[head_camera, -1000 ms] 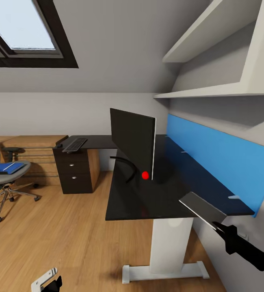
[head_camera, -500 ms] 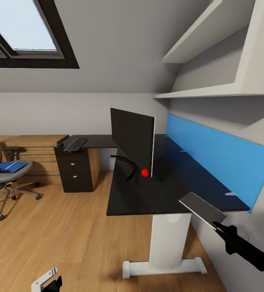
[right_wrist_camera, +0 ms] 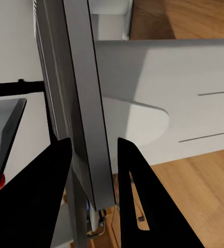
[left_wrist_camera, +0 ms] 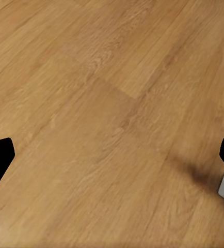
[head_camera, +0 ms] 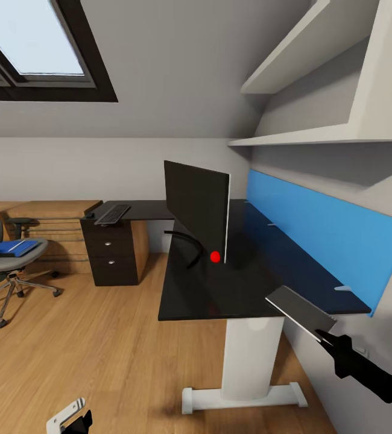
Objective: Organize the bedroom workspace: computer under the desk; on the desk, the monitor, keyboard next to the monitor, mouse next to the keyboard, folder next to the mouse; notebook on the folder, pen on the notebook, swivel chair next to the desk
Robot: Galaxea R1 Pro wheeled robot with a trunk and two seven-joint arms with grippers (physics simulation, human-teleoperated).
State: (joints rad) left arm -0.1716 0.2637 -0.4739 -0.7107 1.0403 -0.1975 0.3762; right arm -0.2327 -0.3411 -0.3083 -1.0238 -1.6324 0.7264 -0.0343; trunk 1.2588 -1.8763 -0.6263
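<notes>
The black monitor (head_camera: 197, 208) stands on the black desk (head_camera: 190, 301), with a red spot (head_camera: 215, 257) at its foot. A dark keyboard (head_camera: 111, 213) lies on the lower side desk to the left. Further left, a blue folder (head_camera: 12, 248) rests on the grey swivel chair (head_camera: 6, 259). My right gripper (head_camera: 322, 334) is shut on a flat grey slab (head_camera: 298, 310) held over the desk's near right corner; I cannot tell what it is. The right wrist view has that slab (right_wrist_camera: 83, 103) pinched between both fingers. My left gripper (left_wrist_camera: 117, 155) hangs open low over the wooden floor.
A blue panel (head_camera: 322, 235) runs along the wall behind the desk, with white shelves (head_camera: 316, 135) above it. A dark drawer unit (head_camera: 108, 253) stands under the side desk. Wooden floor (head_camera: 99, 349) stretches between me, the chair and the desk's white leg (head_camera: 250, 361).
The whole view shifted slightly a second ago, so the camera moved. The things and both grippers have held their places since.
</notes>
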